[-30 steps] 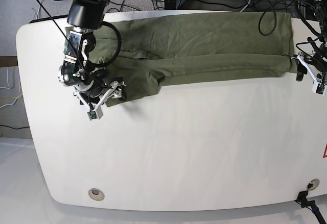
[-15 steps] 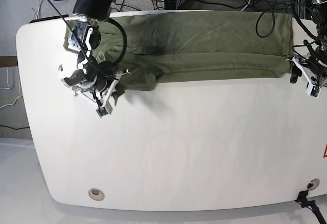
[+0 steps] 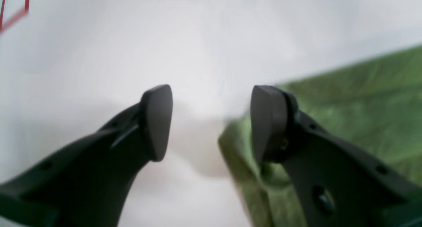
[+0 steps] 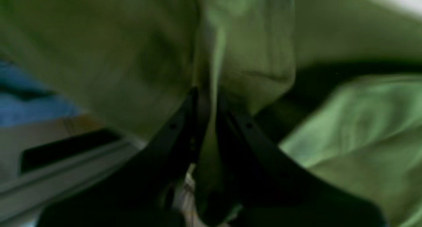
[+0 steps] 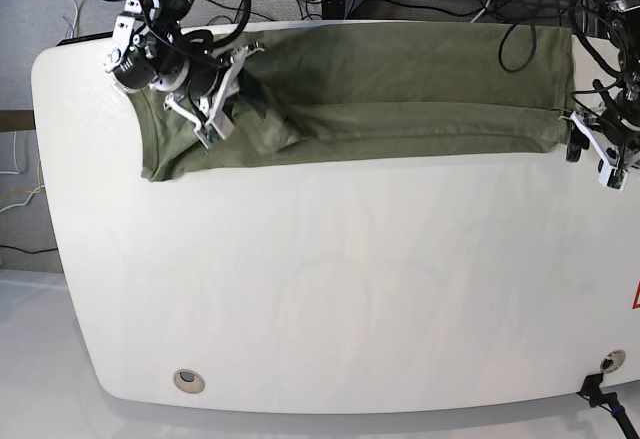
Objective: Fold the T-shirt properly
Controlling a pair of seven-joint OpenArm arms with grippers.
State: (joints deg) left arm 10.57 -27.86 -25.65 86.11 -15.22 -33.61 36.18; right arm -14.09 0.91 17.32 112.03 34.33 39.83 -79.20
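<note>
Your right pincer (image 5: 222,109) has just snapped shut on a fold of the T-shirt (image 5: 400,89) and carried that sleeve end back over the body, so the sleeve fold is under way. The shirt lies along the desk's (image 5: 350,289) far edge. Your left pincer (image 3: 211,121) stays spread at the hem corner, holding nothing.

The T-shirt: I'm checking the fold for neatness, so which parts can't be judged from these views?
- T-shirt collar and neck label: base view, covered by the right gripper and arm.
- Pinched fabric: right wrist view, dark and blurred.
- Corner by the left gripper: left wrist view, blurred, partly behind a fingertip.
</note>
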